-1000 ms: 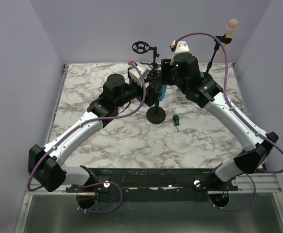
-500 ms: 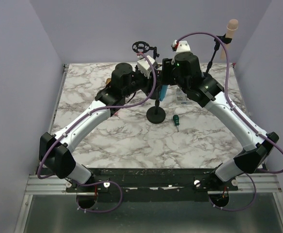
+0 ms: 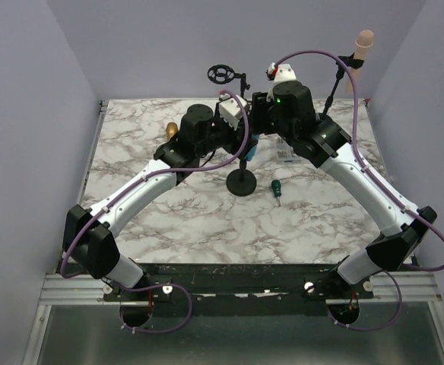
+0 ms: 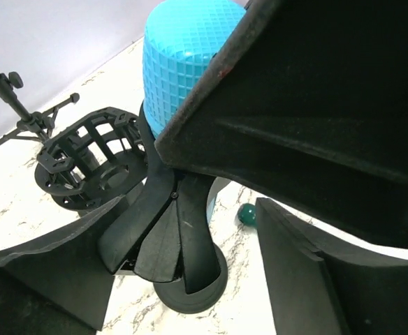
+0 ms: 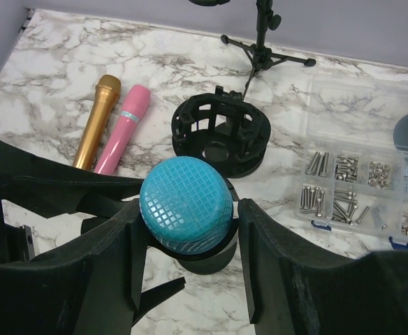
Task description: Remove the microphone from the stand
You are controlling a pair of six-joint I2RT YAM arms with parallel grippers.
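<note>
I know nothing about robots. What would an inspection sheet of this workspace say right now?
Surface: marble-patterned table.
Job's things: blue microphone upright in the clip of its round-based stand.
Clutter: gold microphone and pink microphone lying side by side; black cage mount; clear screw box; green screwdriver.
Grippers: right gripper appears closed on the blue microphone's head; left gripper open around the stand's clip.
Cables: purple cables loop along both arms.
Surroundings: lilac walls; at the back, a stand holding a beige microphone.
</note>
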